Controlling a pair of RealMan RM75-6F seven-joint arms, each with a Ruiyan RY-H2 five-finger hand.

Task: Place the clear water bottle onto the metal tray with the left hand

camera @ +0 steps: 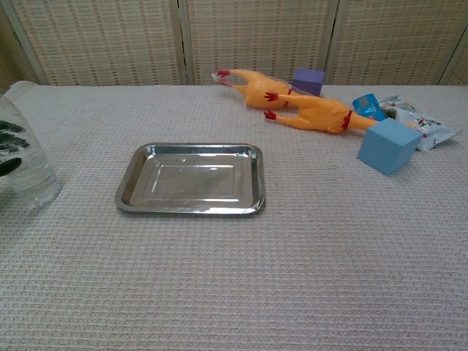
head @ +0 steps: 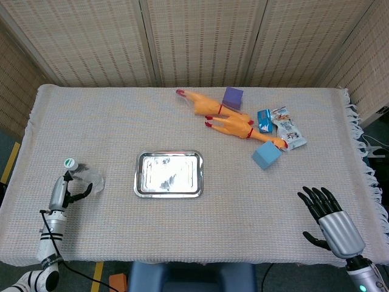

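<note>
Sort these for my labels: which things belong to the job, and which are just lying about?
Job: water bottle, metal tray, left hand around the bottle.
Lying about: two rubber chickens, purple cube, blue cube, snack packets, idle right hand.

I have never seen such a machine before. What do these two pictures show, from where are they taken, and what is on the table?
This is a robot with two arms, each ending in a mechanical hand. One camera on its head looks down; one on its chest looks across the table.

The left hand is at the near left edge, its dark fingers around the clear water bottle, which stands upright on the cloth. The right hand hovers at the near right, fingers spread, holding nothing.

In the middle lies an empty metal tray. At the far side lie two rubber chickens, a purple block, a blue block and two snack packets.
</note>
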